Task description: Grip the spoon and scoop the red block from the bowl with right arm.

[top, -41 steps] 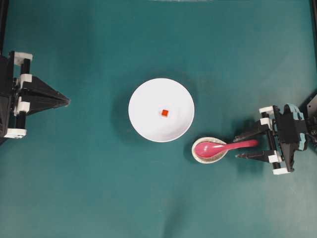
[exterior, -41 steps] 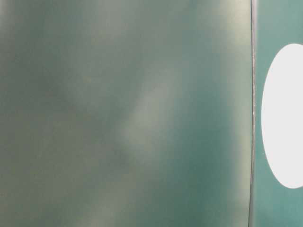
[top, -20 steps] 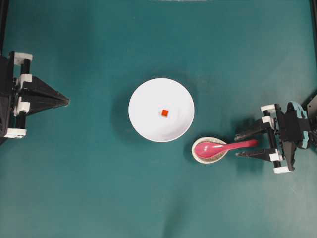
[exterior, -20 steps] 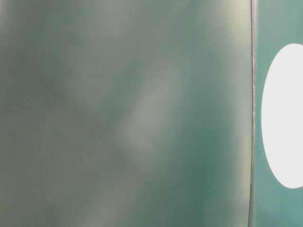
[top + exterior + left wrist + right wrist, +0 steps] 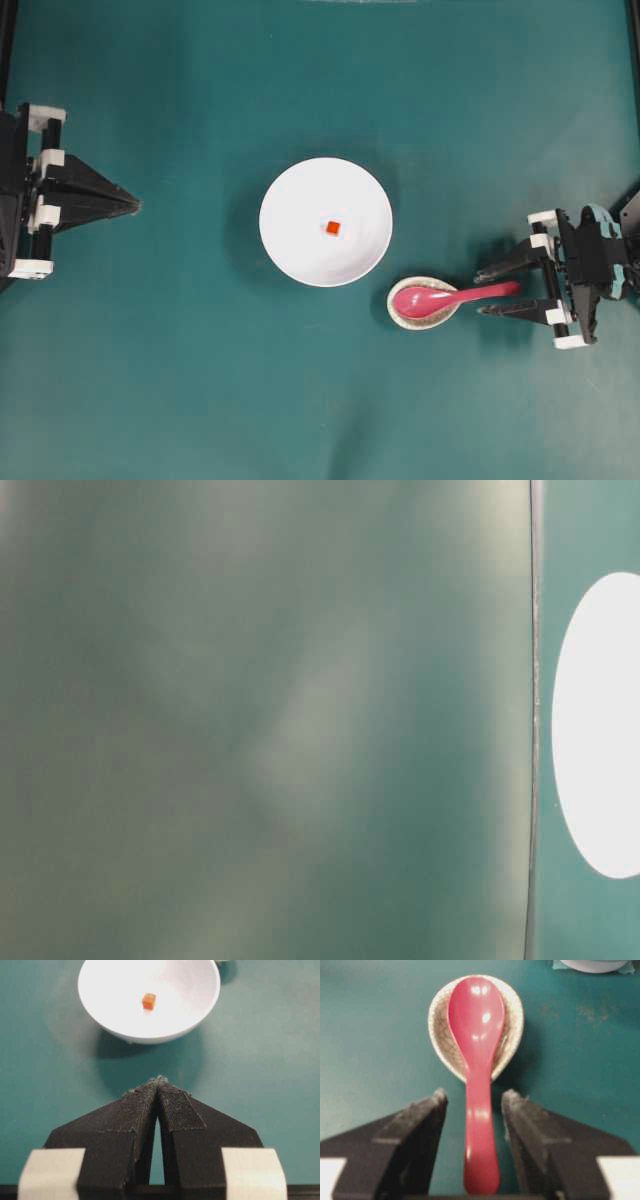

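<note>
Overhead exterior view shows a dark teal table with a large round white bowl at its middle, a tiny red-orange cube resting inside near the centre. Just beside the bowl's lower right rim sits a small speckled beige oval dish, cradling the scoop of a glossy pink-magenta soup spoon. The spoon's long axis runs roughly left to right, tilted slightly, scoop toward the bowl and handle pointing at the right gripper. That black two-finger gripper reaches in from the right edge, fingers spread wide on either side of the handle's end, not pinching it; nothing blocks its way. At the far left, the left gripper lies level, pointing at the bowl, fingers pressed together on nothing
</note>
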Controlling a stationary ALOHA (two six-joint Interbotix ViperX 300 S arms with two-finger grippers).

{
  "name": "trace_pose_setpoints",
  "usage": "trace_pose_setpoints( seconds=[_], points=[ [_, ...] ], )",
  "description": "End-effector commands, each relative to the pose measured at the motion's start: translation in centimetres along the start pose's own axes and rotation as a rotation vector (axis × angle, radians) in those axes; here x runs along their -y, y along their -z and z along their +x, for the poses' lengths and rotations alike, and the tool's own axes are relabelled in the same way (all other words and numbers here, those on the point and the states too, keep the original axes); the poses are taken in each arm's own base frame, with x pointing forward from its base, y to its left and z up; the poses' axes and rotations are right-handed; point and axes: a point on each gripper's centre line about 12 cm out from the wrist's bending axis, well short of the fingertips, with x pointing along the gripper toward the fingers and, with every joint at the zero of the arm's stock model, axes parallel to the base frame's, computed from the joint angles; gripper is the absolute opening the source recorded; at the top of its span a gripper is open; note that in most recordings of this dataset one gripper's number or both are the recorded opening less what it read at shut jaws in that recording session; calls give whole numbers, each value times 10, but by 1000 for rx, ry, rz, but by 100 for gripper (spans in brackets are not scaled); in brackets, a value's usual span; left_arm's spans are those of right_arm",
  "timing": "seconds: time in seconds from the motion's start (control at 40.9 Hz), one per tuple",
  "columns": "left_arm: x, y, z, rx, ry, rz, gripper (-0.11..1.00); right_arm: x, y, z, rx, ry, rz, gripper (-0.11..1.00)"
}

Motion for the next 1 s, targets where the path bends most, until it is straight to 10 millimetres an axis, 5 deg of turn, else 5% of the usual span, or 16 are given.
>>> trace_pose_setpoints(
  seconds=[0.0,0.685,0.978],
  points=[
    [-1,-9,0,21,-3,2,0,-1,-2,0,12,-5,-1,54],
    [-3,-9,0,23,-12,-1,0,-2,0,1,-9,-9,-60,53],
    [-3,-9,0,23,-14,-3,0,-2,0,1,-7,-8,-62,41]
  ],
)
